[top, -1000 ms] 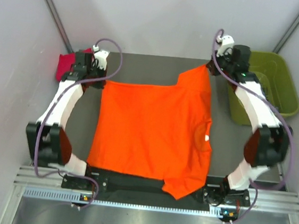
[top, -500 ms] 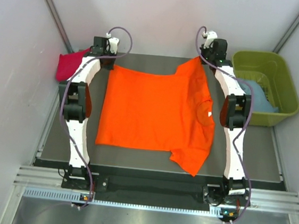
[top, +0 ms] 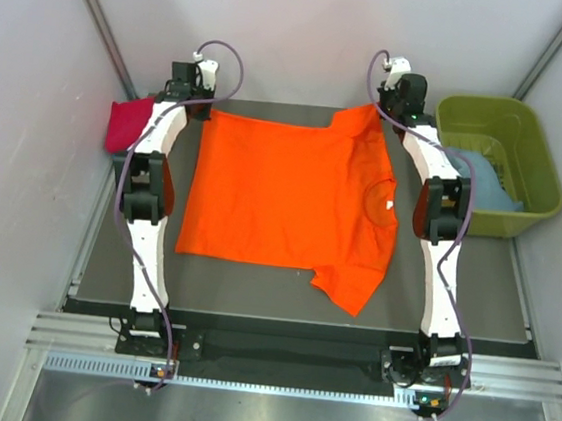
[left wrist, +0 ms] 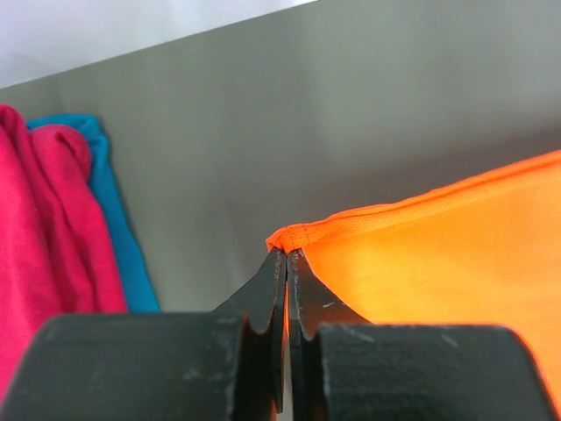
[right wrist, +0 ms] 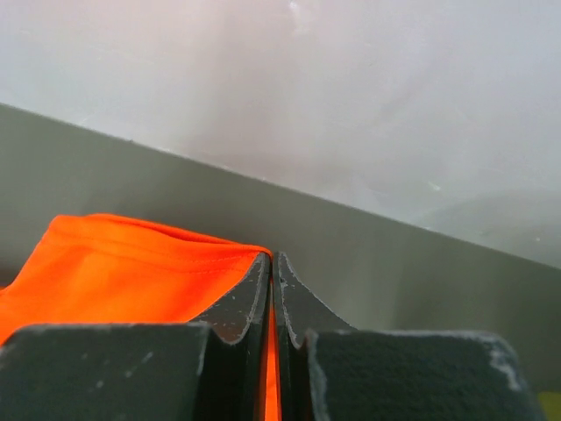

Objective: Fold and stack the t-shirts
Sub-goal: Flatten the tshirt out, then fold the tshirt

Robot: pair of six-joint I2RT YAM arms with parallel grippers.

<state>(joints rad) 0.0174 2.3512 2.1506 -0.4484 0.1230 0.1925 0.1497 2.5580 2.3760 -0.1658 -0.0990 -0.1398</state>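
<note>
orange t-shirt [top: 283,196]: spread out, centre | crimson t-shirt [top: 127,124]: folded, far left

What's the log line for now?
left gripper: shut on orange t-shirt | right gripper: shut on orange t-shirt | state: spread out, unfolded

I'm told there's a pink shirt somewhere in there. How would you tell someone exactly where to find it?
Look at the dark table, mostly covered by a spread orange t-shirt. At its far left corner, just left of the left pincer, a folded crimson-pink t-shirt lies at the table's edge. It is the only pink cloth; its one close neighbour is a blue cloth.
</note>
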